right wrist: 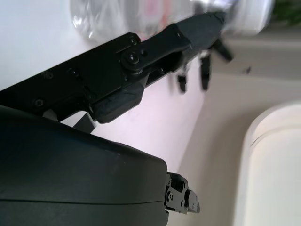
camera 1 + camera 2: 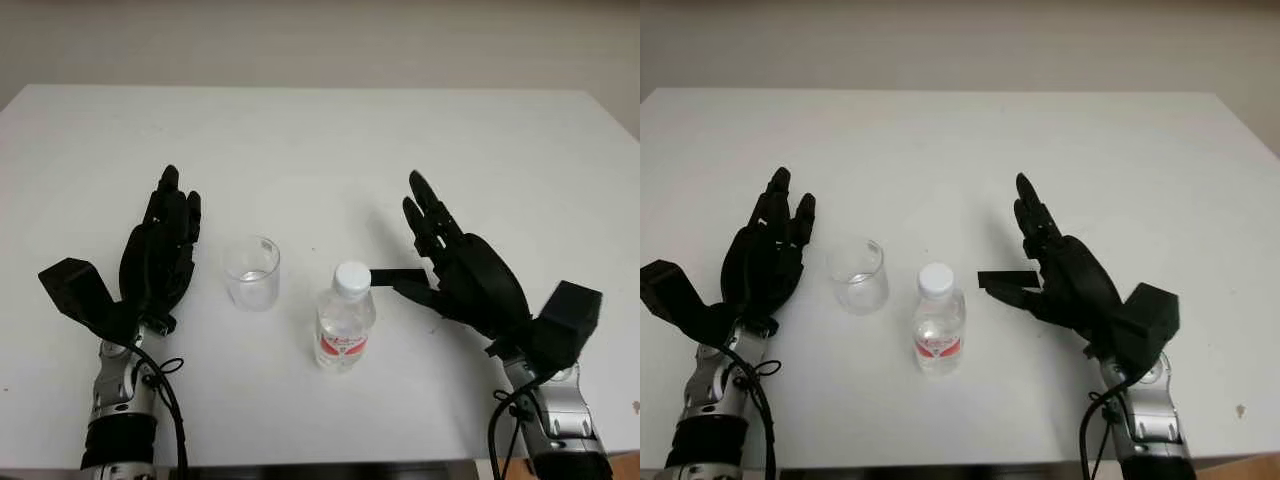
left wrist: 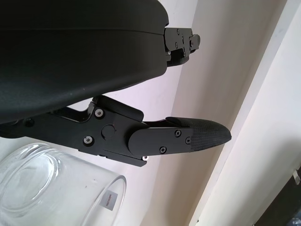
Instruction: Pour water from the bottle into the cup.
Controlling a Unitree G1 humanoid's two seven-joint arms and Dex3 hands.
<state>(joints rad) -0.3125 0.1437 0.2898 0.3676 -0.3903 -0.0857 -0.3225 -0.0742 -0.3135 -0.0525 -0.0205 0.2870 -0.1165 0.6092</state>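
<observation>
A small clear water bottle with a white cap and a red label stands upright near the front middle of the white table. Just to its left stands a clear glass cup, also seen close up as the cup in the left wrist view. My left hand is open to the left of the cup, a short gap away. My right hand is open to the right of the bottle, its thumb pointing at the cap without touching. The bottle shows blurred past that thumb.
The table's front edge runs close below both forearms. A pale wall rises behind the table's far edge. Black camera blocks sit on both wrists.
</observation>
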